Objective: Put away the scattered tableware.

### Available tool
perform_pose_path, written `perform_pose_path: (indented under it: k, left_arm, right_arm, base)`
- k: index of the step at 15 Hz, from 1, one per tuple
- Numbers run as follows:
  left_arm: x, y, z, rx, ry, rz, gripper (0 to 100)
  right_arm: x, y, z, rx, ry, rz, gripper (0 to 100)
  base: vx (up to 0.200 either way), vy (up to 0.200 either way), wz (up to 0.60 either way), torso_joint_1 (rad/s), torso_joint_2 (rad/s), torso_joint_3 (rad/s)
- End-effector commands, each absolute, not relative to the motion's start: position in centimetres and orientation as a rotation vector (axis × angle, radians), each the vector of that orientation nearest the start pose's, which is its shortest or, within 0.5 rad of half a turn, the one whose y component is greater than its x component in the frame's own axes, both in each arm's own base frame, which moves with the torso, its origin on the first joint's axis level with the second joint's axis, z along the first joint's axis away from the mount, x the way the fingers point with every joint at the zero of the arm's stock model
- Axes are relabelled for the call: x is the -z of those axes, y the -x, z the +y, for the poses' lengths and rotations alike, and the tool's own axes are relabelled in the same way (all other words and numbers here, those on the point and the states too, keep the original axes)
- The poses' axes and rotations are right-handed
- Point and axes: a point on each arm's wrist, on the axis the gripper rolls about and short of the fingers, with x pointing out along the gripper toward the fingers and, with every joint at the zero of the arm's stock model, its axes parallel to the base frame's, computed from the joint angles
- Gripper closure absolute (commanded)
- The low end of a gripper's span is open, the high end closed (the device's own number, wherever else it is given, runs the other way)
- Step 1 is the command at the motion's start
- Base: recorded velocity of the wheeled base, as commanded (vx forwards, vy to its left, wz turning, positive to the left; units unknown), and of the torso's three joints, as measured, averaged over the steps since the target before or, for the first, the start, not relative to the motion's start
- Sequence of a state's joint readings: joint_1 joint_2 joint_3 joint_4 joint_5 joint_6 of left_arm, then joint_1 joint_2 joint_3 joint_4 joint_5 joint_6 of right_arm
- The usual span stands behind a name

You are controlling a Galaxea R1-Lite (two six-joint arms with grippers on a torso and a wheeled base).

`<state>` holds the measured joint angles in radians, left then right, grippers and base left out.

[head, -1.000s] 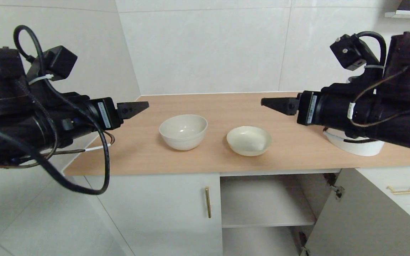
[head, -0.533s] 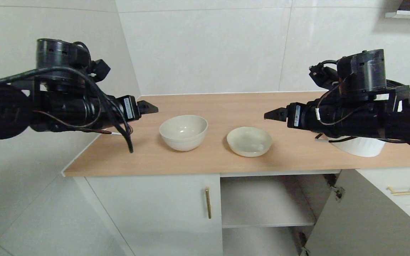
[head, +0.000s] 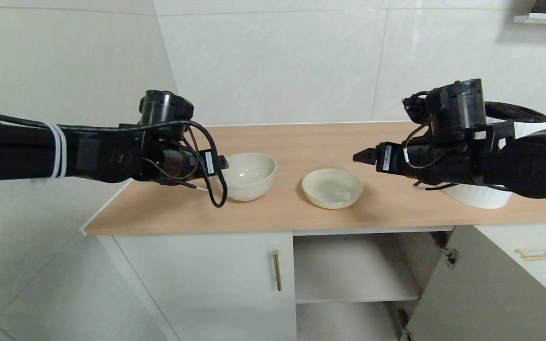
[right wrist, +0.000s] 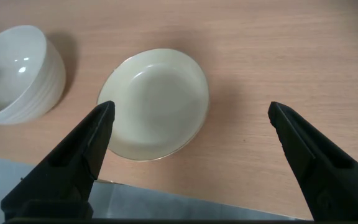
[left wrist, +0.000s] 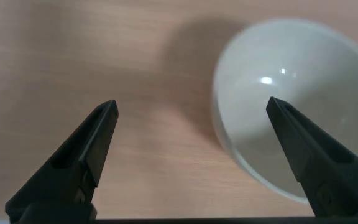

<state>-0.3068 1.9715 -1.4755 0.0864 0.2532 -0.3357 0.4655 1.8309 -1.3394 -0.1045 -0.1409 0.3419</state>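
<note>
risk, deep bowl: your left end effector lines up astride the near wall of the deep bowl, one finger towards its hollow, the other over bare bench. i judge that a careless advance could knock the rim and tip or shove the bowl.
risk, grip: the bowl looks glazed and smooth, so a pinch on the wall alone may slip once you lift.
risk, shallow bowl: the shallow bowl sits near the bench's front edge, above the open cabinet shelf. a push from your right end effector could slide it towards that edge.
risk, door: the open cabinet door stands below the right arm, and you could strike it on the way down to the shelf.
left arm pose: stretched nearly level from the left, tip just beside the deep bowl at about rim height. jaws spread wide, empty.
right arm pose: nearly level from the right, in front of a white pot, tip above the bench, apart from the shallow bowl and aimed at it. jaws spread wide, empty.
tableware: both bowls stand upright on the bench, side by side and apart, not yet put away.
</note>
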Motion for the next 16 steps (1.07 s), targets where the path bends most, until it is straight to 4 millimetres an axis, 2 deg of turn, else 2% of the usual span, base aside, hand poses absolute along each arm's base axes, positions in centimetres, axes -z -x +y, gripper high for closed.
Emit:
perform_pose_path:
  k: [1, 2, 3, 7, 9, 12, 14, 16]
  left_arm:
    - [-18.6, -38.3, -12.3, -0.031, 0.149, 0.599, 0]
    - [-18.4, -38.5, -12.5, -0.03, 0.147, 0.603, 0]
    - [-18.3, -38.6, -12.5, -0.03, 0.146, 0.605, 100]
    - [-17.9, -38.9, -12.8, -0.025, 0.147, 0.61, 100]
    - [-18.8, -38.4, -13.1, -0.022, 0.184, 0.588, 100]
    - [-23.4, -34.7, -13.0, 0.009, 0.286, 0.498, 100]
    - [-25.6, -32.2, -12.1, 0.026, 0.304, 0.449, 100]
    - [-27.1, -30.7, -11.6, 0.036, 0.317, 0.413, 100]
  right_arm:
    - [-23.5, -32.5, 16.0, -0.253, -0.218, 0.423, 0]
    - [-23.4, -32.5, 16.0, -0.253, -0.218, 0.425, 0]
    - [-23.4, -32.5, 16.0, -0.253, -0.218, 0.425, 0]
    - [-23.4, -32.6, 16.1, -0.253, -0.224, 0.424, 0]
    - [-23.3, -32.8, 16.2, -0.251, -0.223, 0.427, 0]
    - [-22.0, -34.0, 16.8, -0.233, -0.202, 0.481, 0]
    - [-21.1, -35.1, 17.5, -0.169, -0.175, 0.562, 0]
    - [-19.9, -36.0, 18.4, -0.123, -0.17, 0.598, 0]
  base:
    - [0.0, 0.0, 0.0, 0.0, 0.0, 0.0]
    - [0.0, 0.0, 0.0, 0.0, 0.0, 0.0]
    - [0.0, 0.0, 0.0, 0.0, 0.0, 0.0]
    - [0.0, 0.0, 0.0, 0.0, 0.0, 0.0]
    - [0.0, 0.0, 0.0, 0.0, 0.0, 0.0]
    - [0.0, 0.0, 0.0, 0.0, 0.0, 0.0]
    - [0.0, 0.0, 0.0, 0.0, 0.0, 0.0]
    - [0.0, 0.0, 0.0, 0.0, 0.0, 0.0]
